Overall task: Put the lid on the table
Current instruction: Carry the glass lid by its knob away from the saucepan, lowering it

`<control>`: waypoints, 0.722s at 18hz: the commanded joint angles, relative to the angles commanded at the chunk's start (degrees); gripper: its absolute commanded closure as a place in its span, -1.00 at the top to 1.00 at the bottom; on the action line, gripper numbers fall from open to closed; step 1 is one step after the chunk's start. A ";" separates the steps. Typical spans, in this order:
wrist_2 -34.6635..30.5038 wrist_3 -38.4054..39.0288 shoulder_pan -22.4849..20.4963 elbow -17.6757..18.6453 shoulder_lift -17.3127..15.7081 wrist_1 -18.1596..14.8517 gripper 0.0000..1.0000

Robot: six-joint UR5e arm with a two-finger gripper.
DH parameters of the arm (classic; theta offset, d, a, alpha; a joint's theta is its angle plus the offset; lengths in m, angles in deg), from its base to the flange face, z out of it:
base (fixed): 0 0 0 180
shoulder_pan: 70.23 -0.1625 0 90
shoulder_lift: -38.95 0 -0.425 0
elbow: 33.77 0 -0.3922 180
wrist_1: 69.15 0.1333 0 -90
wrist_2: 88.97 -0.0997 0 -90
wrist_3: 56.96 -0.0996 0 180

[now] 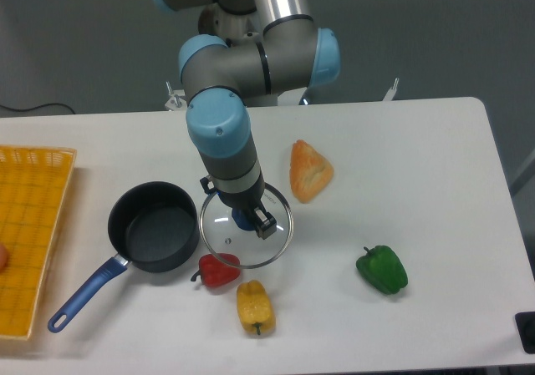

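Observation:
The lid, round clear glass with a thin metal rim, hangs level just right of the saucepan, and its blue knob shows between my fingers. My gripper comes straight down on the lid's centre and is shut on the knob. Seen from here, the lid's lower left rim overlaps the top of a red pepper. The lid hangs well above the white table.
A dark saucepan with a blue handle stands left of the lid. A red pepper and a yellow pepper lie in front, a green pepper to the right, an orange bread piece behind. A yellow mesh tray sits at the left edge.

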 joint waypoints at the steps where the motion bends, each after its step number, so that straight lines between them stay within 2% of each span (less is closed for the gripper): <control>1: 0.00 0.00 0.00 0.09 0.00 0.09 0.21; 13: 0.09 -0.70 -1.76 0.88 -0.26 0.79 0.21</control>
